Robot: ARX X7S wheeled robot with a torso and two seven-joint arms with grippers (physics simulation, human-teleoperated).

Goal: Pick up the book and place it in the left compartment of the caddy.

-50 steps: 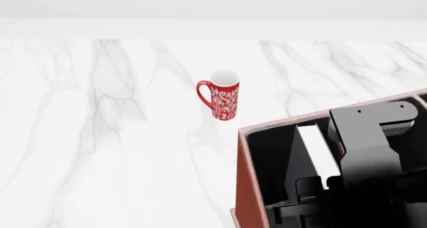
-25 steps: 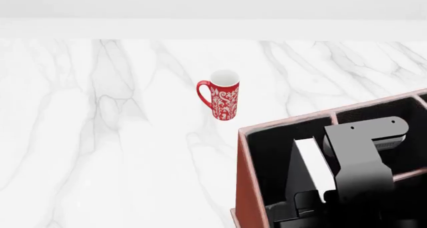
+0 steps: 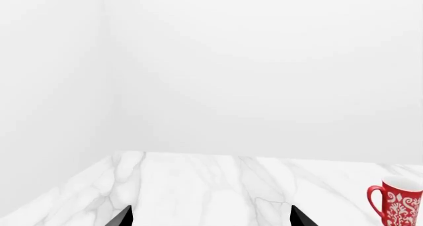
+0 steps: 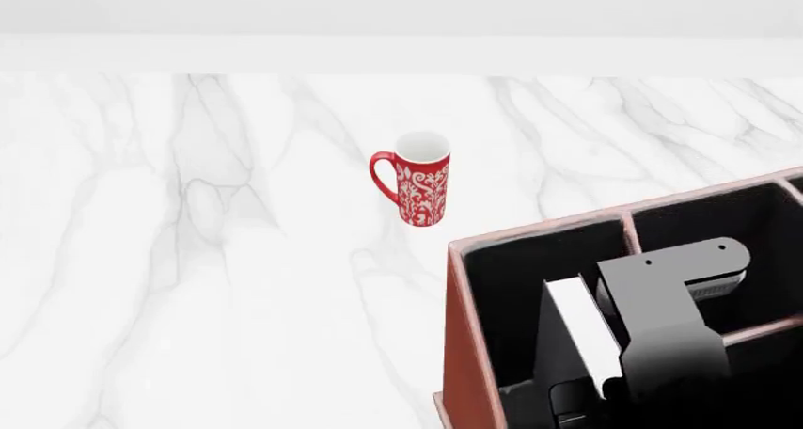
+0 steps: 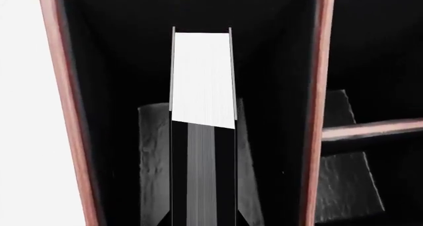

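Book [image 4: 580, 335] has sunk lower inside the caddy [image 4: 467, 354] over the last second — upright in its left compartment [image 5: 119, 137], between outer wall and divider; right gripper [image 4: 590, 391] clenched on it, release pending; left gripper [image 3: 210, 220] fingers spread, empty.

A white marble table [image 4: 188, 260] with grey lines is holding two things. A red and white mug [image 4: 420, 180] is standing up near the middle. A big reddish-brown caddy [image 4: 467, 354] is sitting nearby at the right.
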